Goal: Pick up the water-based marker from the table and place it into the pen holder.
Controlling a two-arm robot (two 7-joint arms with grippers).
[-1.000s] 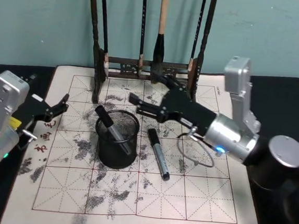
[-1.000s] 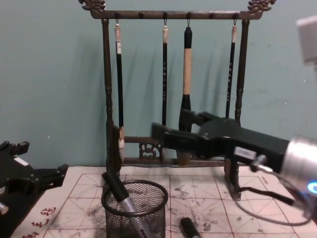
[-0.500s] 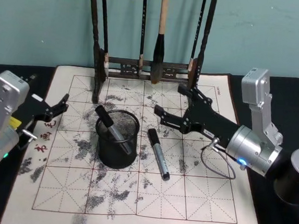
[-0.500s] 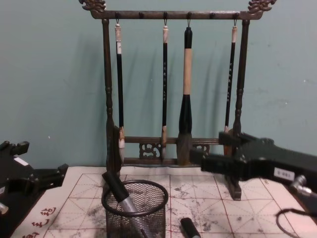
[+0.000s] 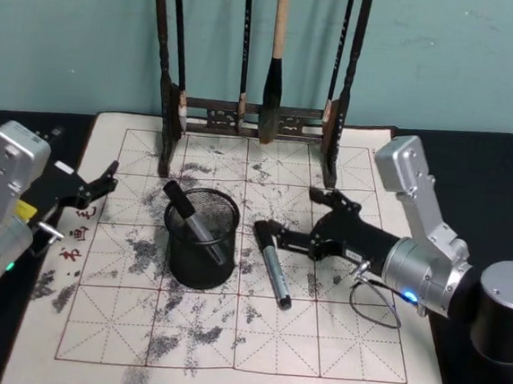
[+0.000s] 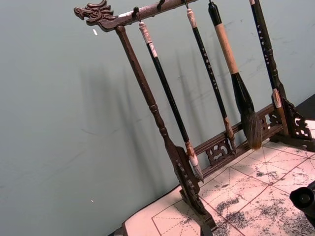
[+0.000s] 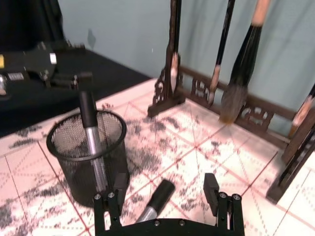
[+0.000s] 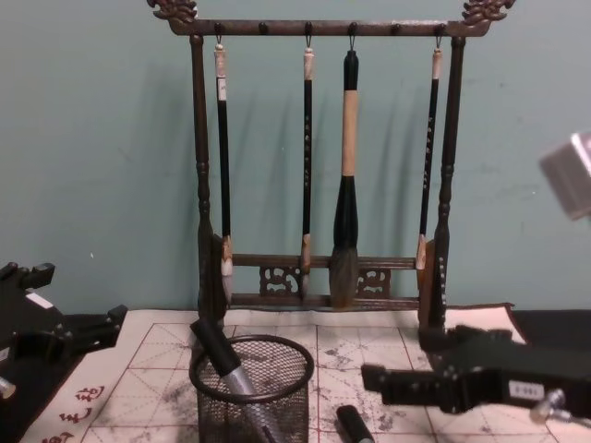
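A black and silver water-based marker (image 5: 271, 263) (image 7: 156, 197) (image 8: 352, 424) lies on the ink-stained mat just right of the pen holder (image 5: 200, 237) (image 7: 87, 150) (image 8: 251, 389), a round black mesh cup. A second marker (image 5: 191, 218) (image 7: 91, 129) (image 8: 220, 355) leans inside the cup. My right gripper (image 5: 289, 211) (image 7: 162, 192) (image 8: 402, 360) is open and low over the mat, its fingers spread on either side of the lying marker's cap end without touching it. At the mat's left edge my left gripper (image 5: 95, 187) (image 8: 65, 323) rests open, holding nothing.
A tall dark wooden brush rack (image 5: 254, 115) (image 8: 319, 277) (image 6: 197, 147) with several hanging brushes stands at the back of the mat. The practice mat (image 5: 226, 333) lies on a black table. A thin cable (image 5: 378, 297) loops beside my right wrist.
My right gripper has drawn back from above the pen holder, swung right and dropped low to the marker lying on the mat. The left arm and both markers have not moved.
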